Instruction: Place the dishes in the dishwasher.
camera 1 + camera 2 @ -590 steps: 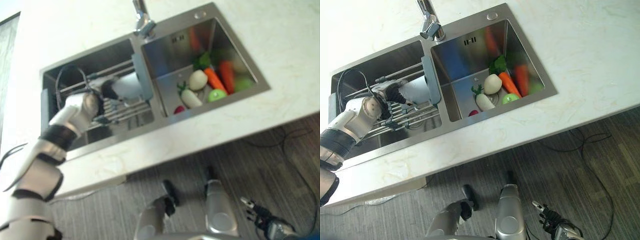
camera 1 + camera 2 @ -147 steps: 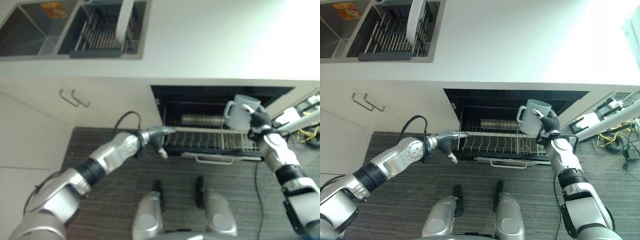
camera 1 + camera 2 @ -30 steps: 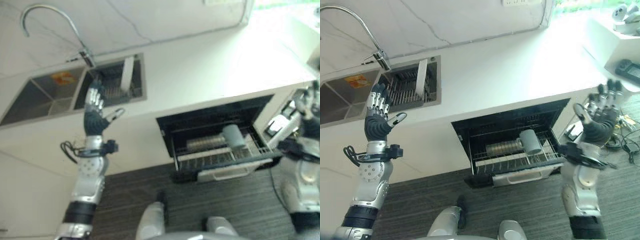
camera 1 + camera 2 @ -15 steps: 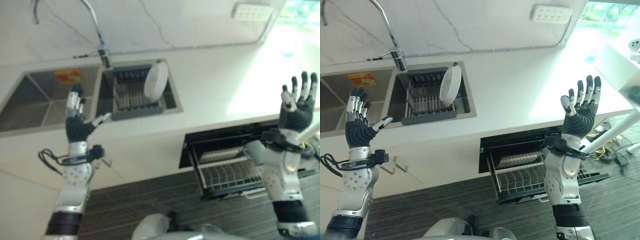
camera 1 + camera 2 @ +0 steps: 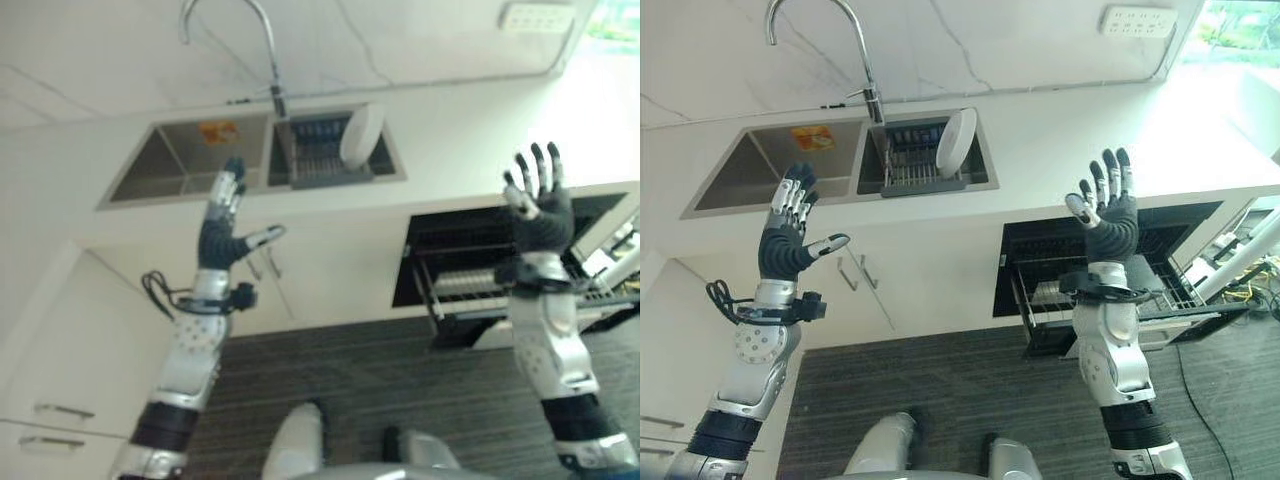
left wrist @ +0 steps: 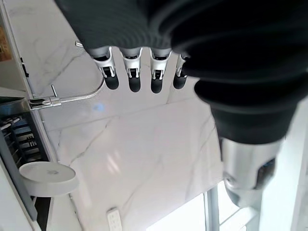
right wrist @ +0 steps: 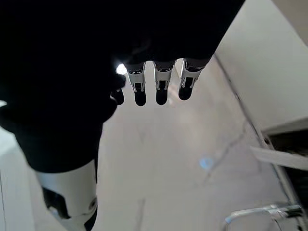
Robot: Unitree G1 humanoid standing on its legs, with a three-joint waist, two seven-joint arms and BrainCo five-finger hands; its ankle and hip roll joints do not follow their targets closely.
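Observation:
Both arms are raised with straight, spread fingers and nothing in them. My left hand (image 5: 786, 246) stands in front of the cabinet below the sink, and my right hand (image 5: 1110, 226) is in front of the open dishwasher (image 5: 1040, 250). The dishwasher's wire rack (image 5: 1180, 300) is pulled out, with a stack of dishes (image 5: 465, 283) inside; my right arm hides part of it. A white plate (image 5: 955, 137) stands on edge in the dish rack (image 5: 905, 170) in the sink's right basin. The plate (image 6: 47, 178) also appears past my left hand's fingers (image 6: 132, 79).
A tall curved faucet (image 5: 855, 50) rises behind the double sink, whose left basin (image 5: 760, 170) has an orange label. White cabinet doors with handles (image 5: 855, 272) sit below the sink. A wall socket (image 5: 1137, 20) is on the marble backsplash. Dark striped flooring lies below.
The whole picture has swung, so the sink and dishwasher sit further right and higher. Both hands stay raised and open, holding nothing.

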